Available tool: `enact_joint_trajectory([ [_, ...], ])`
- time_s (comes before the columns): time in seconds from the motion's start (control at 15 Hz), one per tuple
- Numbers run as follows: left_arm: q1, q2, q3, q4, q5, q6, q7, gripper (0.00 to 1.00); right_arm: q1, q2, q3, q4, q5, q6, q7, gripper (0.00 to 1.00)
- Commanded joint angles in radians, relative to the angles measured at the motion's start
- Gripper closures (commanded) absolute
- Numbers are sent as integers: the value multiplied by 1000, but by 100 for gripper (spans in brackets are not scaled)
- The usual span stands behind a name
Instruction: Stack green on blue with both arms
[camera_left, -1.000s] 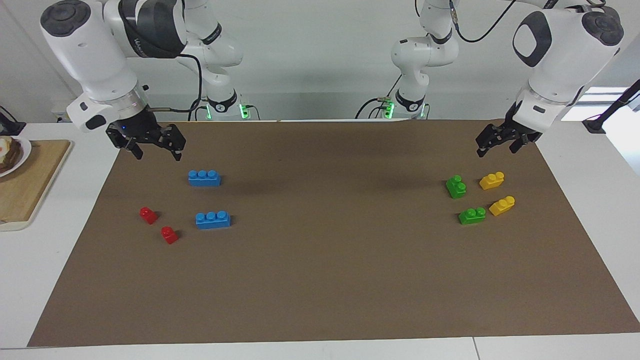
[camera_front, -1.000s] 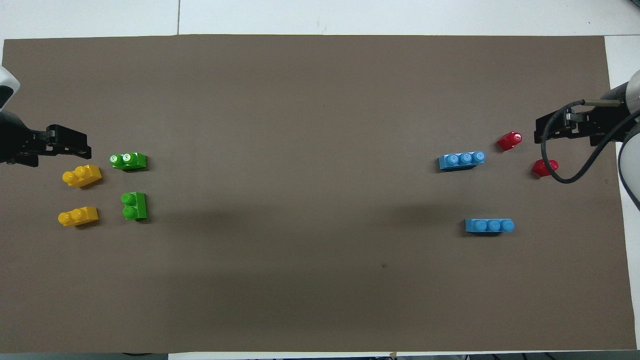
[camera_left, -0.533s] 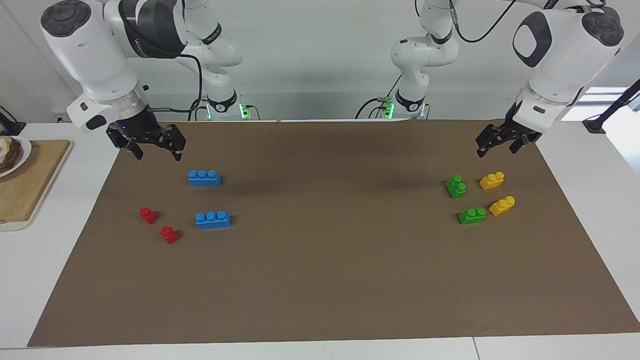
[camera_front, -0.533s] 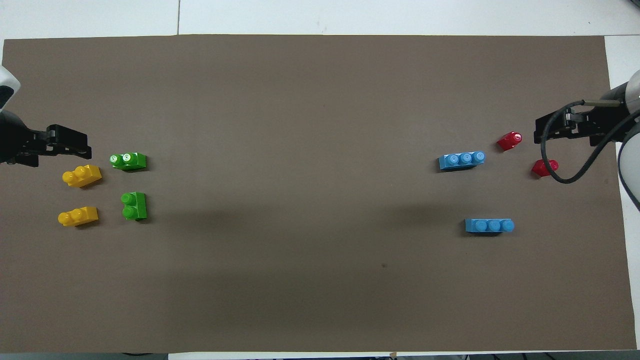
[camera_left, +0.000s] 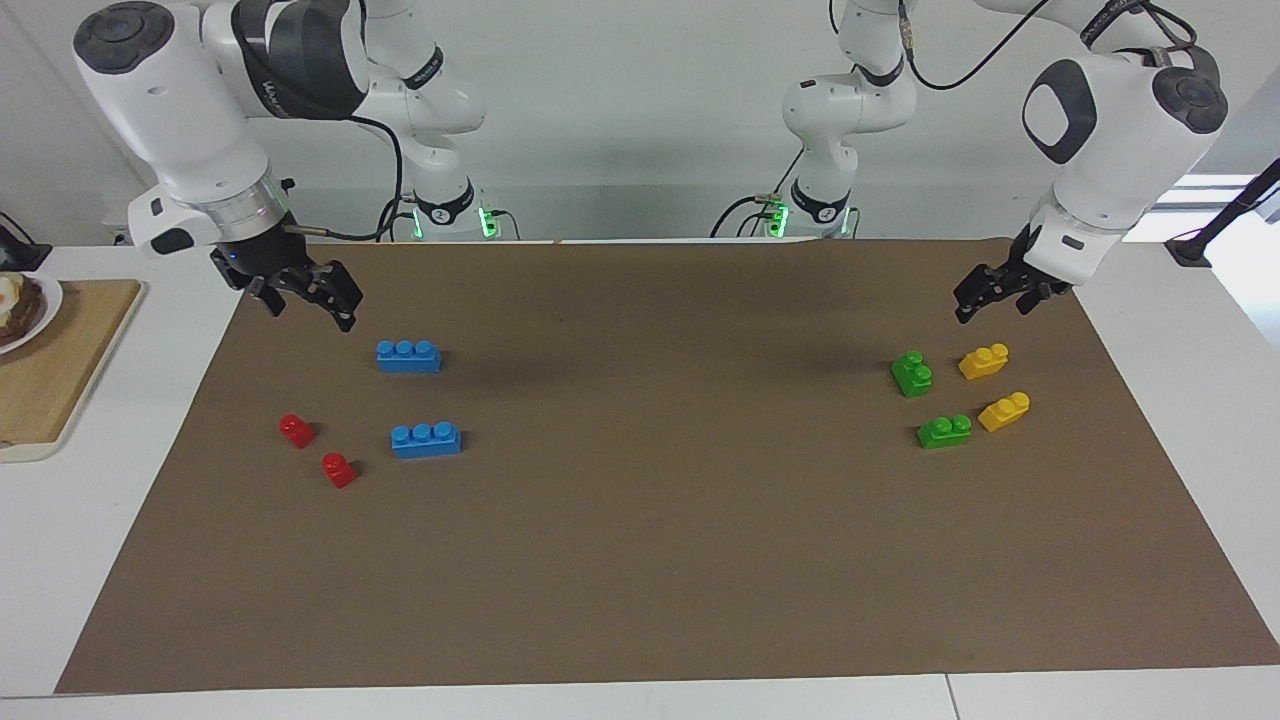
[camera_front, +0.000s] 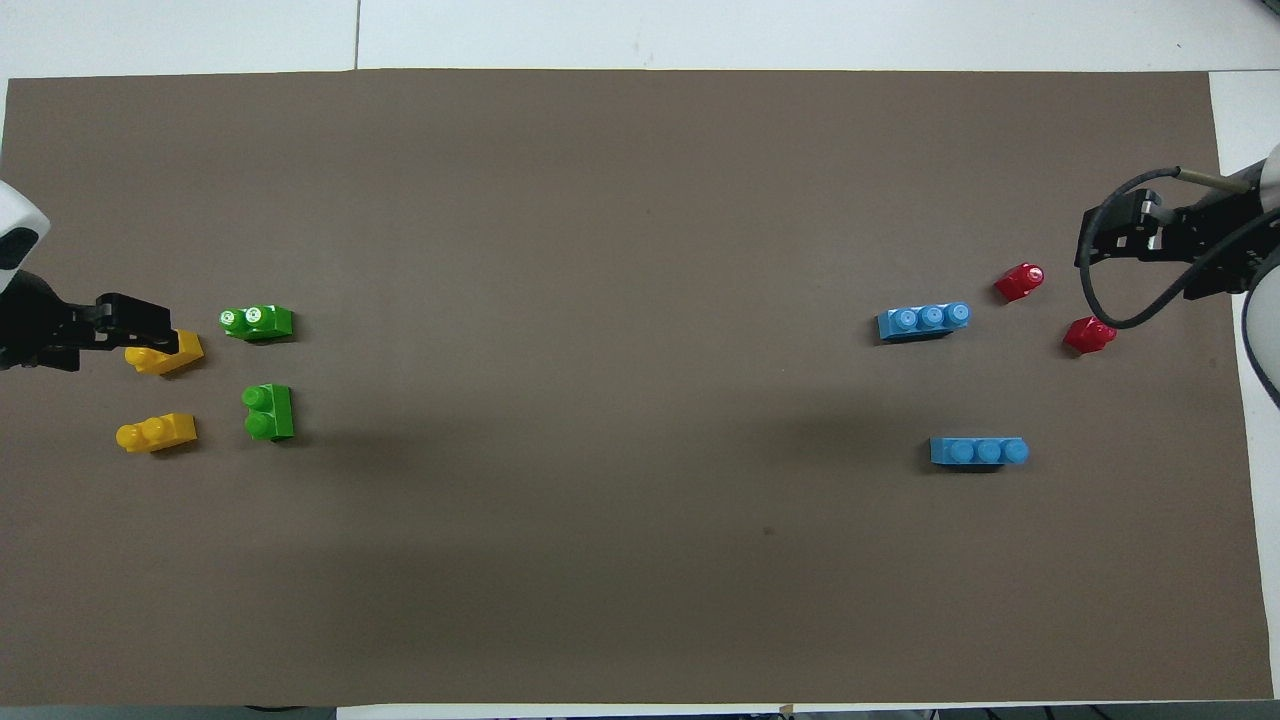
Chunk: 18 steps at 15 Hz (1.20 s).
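two green bricks (camera_left: 911, 372) (camera_left: 944, 431) are seen at middle right of the facing view; two blue bricks (camera_left: 408, 356) (camera_left: 426, 439) at middle left, all flat, unstacked.

Glossy plastic bricks (camera_left: 409, 356), matt paper mat (camera_left: 650, 560)

Overhead: left gripper (camera_front: 150, 325) covers part of one yellow brick (camera_front: 180, 352); both arms cut off at the edges. Facing: plate (camera_left: 20, 310) and board (camera_left: 60, 360) cropped at the edge.
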Motion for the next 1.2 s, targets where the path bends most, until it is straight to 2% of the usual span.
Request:
enact_joint_trajectory([
  [0.0, 12, -100, -5, -201, 15, 178, 22, 0, -17, -2, 9, -26, 37, 25, 286, 0],
  [0.13, 9, -93, -6, -249, 15, 263, 20, 0, -18, -2, 9, -31, 83, 25, 478, 0],
  [0.4, -2, -36, -6, -260, 15, 303, 20, 0, -42, 25, 8, -51, 155, 25, 745, 0],
  [0.67, -11, -21, -6, -334, 14, 401, 8, 0, -101, 85, 8, -51, 270, 25, 788, 0],
  [0.8, -22, -8, -6, -361, 15, 419, 18, 0, -99, 111, 8, -58, 286, 39, 830, 0],
  [1.13, -40, 31, -8, -426, 14, 502, 3, 0, -98, 116, 8, -196, 336, 172, 834, 0],
])
